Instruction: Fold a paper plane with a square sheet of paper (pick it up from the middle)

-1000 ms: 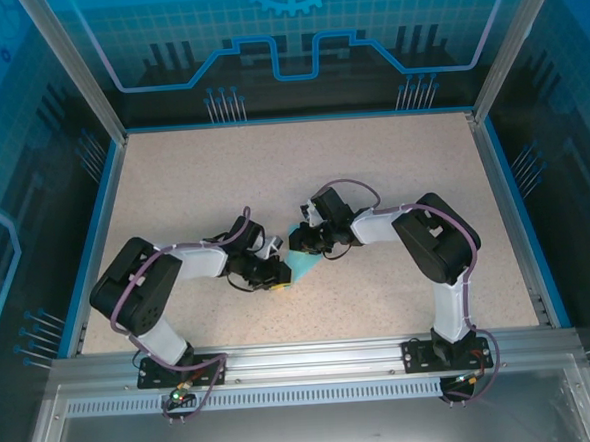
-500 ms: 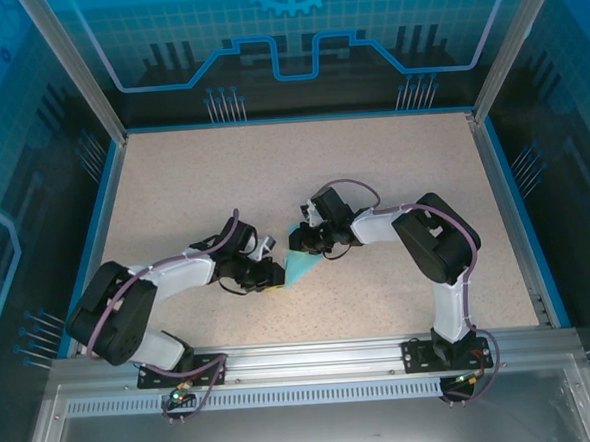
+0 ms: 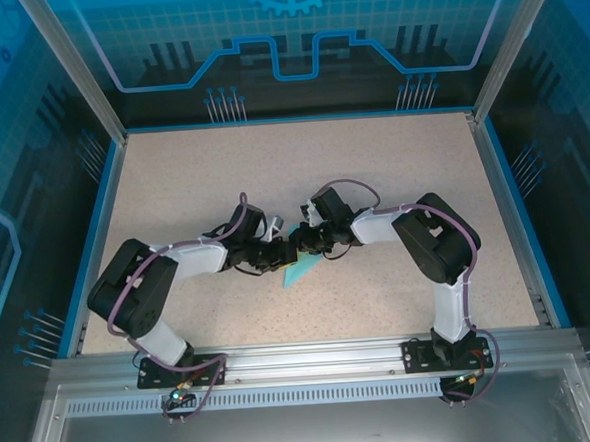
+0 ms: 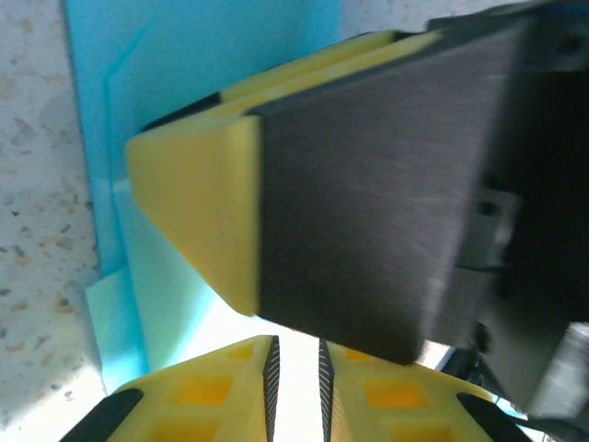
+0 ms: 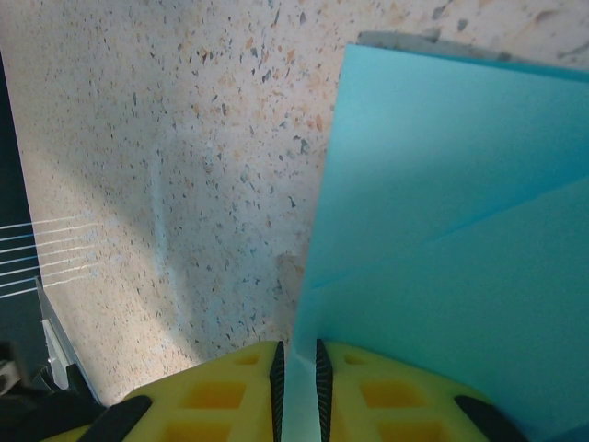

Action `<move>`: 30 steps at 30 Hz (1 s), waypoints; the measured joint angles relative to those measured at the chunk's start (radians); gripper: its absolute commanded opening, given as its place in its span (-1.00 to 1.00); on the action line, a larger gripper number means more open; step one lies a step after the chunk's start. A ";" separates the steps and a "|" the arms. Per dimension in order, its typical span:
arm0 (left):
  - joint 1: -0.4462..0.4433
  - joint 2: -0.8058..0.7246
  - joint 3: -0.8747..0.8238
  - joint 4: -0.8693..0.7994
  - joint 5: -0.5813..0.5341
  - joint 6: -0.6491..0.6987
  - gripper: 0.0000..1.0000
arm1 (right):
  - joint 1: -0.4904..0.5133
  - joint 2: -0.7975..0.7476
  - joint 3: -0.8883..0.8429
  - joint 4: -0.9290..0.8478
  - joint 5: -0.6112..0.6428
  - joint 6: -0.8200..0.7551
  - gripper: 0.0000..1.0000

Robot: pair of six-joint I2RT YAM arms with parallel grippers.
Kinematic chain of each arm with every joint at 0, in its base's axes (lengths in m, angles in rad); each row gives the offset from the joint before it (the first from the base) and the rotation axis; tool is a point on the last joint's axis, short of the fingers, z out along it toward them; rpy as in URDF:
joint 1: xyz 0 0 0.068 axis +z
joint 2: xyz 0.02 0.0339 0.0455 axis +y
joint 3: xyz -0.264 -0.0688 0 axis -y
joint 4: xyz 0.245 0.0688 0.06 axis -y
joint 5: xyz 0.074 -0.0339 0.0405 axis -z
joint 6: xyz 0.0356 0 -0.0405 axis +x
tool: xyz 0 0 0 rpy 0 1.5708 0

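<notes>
Paper sheet [image 5: 442, 230] under left tool [image 4: 296, 359], right tool [image 5: 297, 359]

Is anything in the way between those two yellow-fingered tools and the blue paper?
Nothing visible does. The right tool is part open at an edge of the thin, partly folded cyan-blue paper sheet, and the left tool is part open above the same sheet close beside it.

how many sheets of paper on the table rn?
1. The folded cyan sheet lies in the middle of the table, under the left gripper and the right gripper. They cover part of it, so another underneath can't be ruled out.
</notes>
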 measured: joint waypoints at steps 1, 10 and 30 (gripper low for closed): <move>-0.001 0.013 0.000 0.005 0.003 0.000 -0.59 | 0.000 0.000 0.000 0.000 0.000 0.000 -0.59; -0.008 0.077 -0.012 0.020 -0.061 -0.003 -0.82 | 0.000 -0.001 0.000 0.003 -0.002 0.008 -0.57; -0.007 0.070 -0.060 0.106 -0.061 -0.004 -0.95 | -0.040 -0.151 0.056 -0.147 0.037 -0.080 -0.80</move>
